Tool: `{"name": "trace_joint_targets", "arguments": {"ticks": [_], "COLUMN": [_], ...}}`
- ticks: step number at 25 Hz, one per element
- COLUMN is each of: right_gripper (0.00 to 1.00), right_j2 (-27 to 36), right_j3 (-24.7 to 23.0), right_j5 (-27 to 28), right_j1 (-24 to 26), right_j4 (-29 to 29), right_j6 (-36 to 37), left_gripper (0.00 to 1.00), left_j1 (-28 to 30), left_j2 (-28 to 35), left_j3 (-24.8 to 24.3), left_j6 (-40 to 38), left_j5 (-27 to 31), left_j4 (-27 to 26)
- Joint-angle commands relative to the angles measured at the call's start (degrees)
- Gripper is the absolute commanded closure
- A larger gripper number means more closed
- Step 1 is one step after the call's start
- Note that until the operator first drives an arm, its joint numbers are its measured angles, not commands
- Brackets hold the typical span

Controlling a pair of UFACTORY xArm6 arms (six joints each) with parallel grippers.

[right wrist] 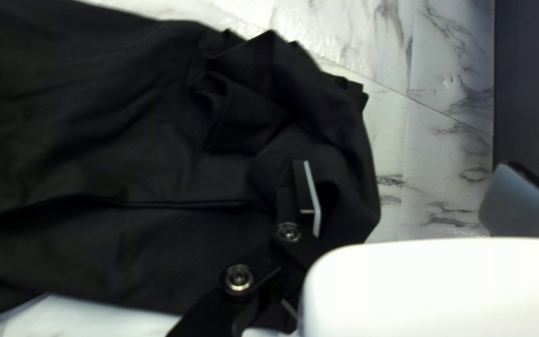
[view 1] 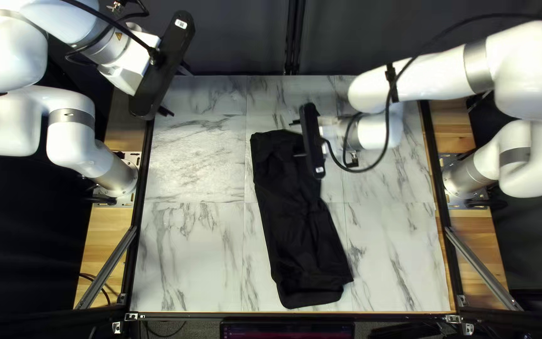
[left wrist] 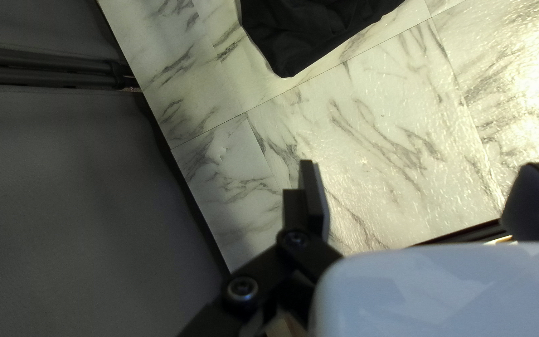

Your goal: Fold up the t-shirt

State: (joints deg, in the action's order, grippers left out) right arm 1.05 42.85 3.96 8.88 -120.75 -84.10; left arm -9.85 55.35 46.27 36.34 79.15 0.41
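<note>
"White, grey-veined desk point(view 1: 189, 263): the black t-shirt point(view 1: 299, 226) extends as a long, narrow strip from beneath the right pincer point(right wrist: 403, 165), well apart from the left pincer point(left wrist: 420, 165). List the hazards, largest first."

"One: whole-strip skew. Probable cause: a pull by the right pincer alone, with the opposite end unsecured. Two: a lump inside the fold. Probable cause: the rumpled end beneath the right pincer being turned over without smoothing. Three: partial pickup. Probable cause: closure on one loose layer, or too near the edge."

"Specify the pose, arms first."

"Right arm point(view 1: 434, 78): extended inward from its base, wrist over the desk, pincer above the strip's far end. Left arm point(view 1: 7, 59): raised, its pincer near the desk's far corner on its own side, clear of the cloth."

"And pincer status?"

"Both open, gripping nothing. At the right pincer, one finger point(right wrist: 301, 187) lies over the cloth; the other appears just beyond its edge. Contact with the cloth: cannot be determined."
</note>
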Motion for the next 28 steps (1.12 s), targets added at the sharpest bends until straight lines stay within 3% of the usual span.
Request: {"name": "trace_joint_targets", "arguments": {"ticks": [1,5,6,9,12,15,16,17,18,19,25,27,28], "right_gripper": [0.00,0.00,0.00,0.00,0.00,0.00,0.00,0.00,0.00,0.00,0.00,0.00,0.00], "right_j2": [0.7,-1.5,-2.5,-4.2,-4.1,-3.5,-3.5,-3.4,-1.5,-0.6,-0.6,-0.4,-0.1], "right_j3": [-0.1,1.4,2.1,3.1,2.3,1.6,1.3,0.4,-4.1,-5.8,-5.8,-5.3,-6.2], "right_j5": [-2.0,-2.3,-2.3,-2.5,-2.9,-5.0,-6.4,-7.1,-6.7,-5.8,-5.8,-6.3,-6.2], "right_j1": [-2.5,-4.5,-5.3,-6.2,-5.6,-3.7,-2.3,-0.9,1.2,1.2,1.2,1.7,0.9], "right_j4": [1.4,-7.0,-12.5,-21.6,-25.2,-21.3,-16.1,-8.4,15.1,23.5,23.5,20.7,36.6], "right_j6": [-0.7,-11.7,-18.5,-30.2,-35.4,-32.7,-27.6,-19.5,5.0,13.1,13.1,11.9,28.6], "left_gripper": [0.00,0.00,0.00,0.00,0.00,0.00,0.00,0.00,0.00,0.00,0.00,0.00,0.00], "left_j1": [0.0,0.0,0.0,0.0,0.0,0.0,0.0,0.0,0.0,0.0,0.0,0.0,0.0], "left_j2": [0.0,0.0,0.0,0.0,0.0,0.0,0.0,0.0,0.0,0.0,0.0,0.0,0.0], "left_j3": [0.0,0.0,0.0,0.0,0.0,0.0,0.0,0.0,0.0,0.0,0.0,0.0,0.0], "left_j6": [0.0,0.0,0.0,0.0,0.0,0.0,0.0,0.0,0.0,0.0,0.0,0.0,0.0], "left_j5": [0.0,0.0,0.0,0.0,0.0,0.0,0.0,0.0,0.0,0.0,0.0,0.0,0.0], "left_j4": [0.0,0.0,0.0,0.0,0.0,0.0,0.0,0.0,0.0,0.0,0.0,0.0,0.0]}}
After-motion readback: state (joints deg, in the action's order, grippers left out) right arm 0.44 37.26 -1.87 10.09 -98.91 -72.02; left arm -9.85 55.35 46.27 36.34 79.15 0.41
